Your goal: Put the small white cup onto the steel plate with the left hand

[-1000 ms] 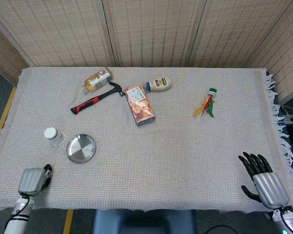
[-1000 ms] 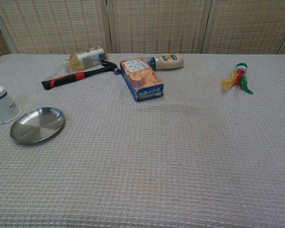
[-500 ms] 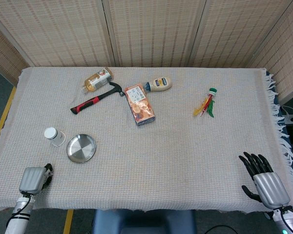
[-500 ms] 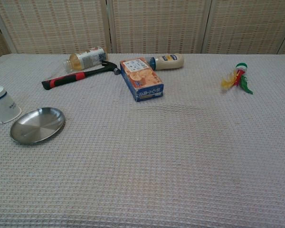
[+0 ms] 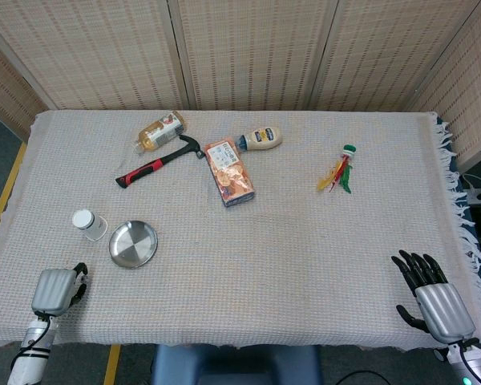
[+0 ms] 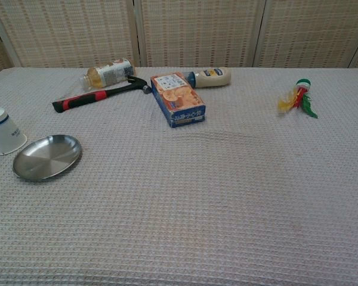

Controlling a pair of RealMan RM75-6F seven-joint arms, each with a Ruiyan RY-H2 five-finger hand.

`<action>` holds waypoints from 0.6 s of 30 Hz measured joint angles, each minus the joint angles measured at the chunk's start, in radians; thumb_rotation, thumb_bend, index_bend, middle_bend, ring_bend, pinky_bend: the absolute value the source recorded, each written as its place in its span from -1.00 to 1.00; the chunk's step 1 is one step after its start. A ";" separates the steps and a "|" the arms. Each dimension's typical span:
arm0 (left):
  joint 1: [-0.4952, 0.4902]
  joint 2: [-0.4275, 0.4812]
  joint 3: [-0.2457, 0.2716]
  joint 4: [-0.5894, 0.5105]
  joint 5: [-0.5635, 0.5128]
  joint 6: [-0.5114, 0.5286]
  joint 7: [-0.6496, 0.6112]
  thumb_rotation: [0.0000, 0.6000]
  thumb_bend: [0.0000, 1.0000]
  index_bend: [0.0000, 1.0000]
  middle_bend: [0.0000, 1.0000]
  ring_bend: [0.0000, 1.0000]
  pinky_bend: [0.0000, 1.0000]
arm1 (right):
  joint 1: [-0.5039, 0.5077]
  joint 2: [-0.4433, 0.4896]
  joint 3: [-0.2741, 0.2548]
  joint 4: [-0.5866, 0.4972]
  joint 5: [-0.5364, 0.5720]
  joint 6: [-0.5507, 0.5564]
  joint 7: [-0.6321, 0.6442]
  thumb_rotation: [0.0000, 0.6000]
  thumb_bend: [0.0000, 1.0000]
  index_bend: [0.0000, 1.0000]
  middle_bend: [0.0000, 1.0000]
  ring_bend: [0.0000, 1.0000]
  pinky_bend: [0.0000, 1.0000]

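At the near left corner of the grey waffle-weave tablecloth, the left hand sits low at the table edge, back plate up, fingers curled under; can't tell if they close on anything, nothing visible in it. Small white paper cup with a blue band stands upside down on the cloth, just beside the round steel plate, on the plate's far-left side, not on it. Right hand at the near right corner, fingers spread, holding nothing. Further back: red-and-black claw hammer, clear bottle of amber liquid lying down, orange snack box, cream squeeze bottle, colourful feather shuttlecock.
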 measured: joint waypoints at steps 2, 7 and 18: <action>-0.019 0.004 -0.012 -0.019 0.007 -0.001 0.010 1.00 -0.28 0.04 0.74 0.44 0.91 | 0.001 -0.001 0.000 0.001 0.001 -0.003 -0.001 1.00 -0.65 -1.00 -1.00 -1.00 -1.00; -0.091 0.002 -0.045 -0.061 0.024 -0.030 0.053 1.00 -0.28 0.03 0.76 0.46 0.93 | 0.004 -0.003 0.001 0.002 0.007 -0.010 -0.004 1.00 -0.65 -1.00 -1.00 -1.00 -1.00; -0.241 -0.078 -0.120 -0.014 -0.076 -0.224 0.153 1.00 -0.29 -0.09 0.76 0.46 0.94 | 0.005 -0.002 0.008 0.004 0.023 -0.013 0.000 1.00 -0.65 -1.00 -1.00 -1.00 -1.00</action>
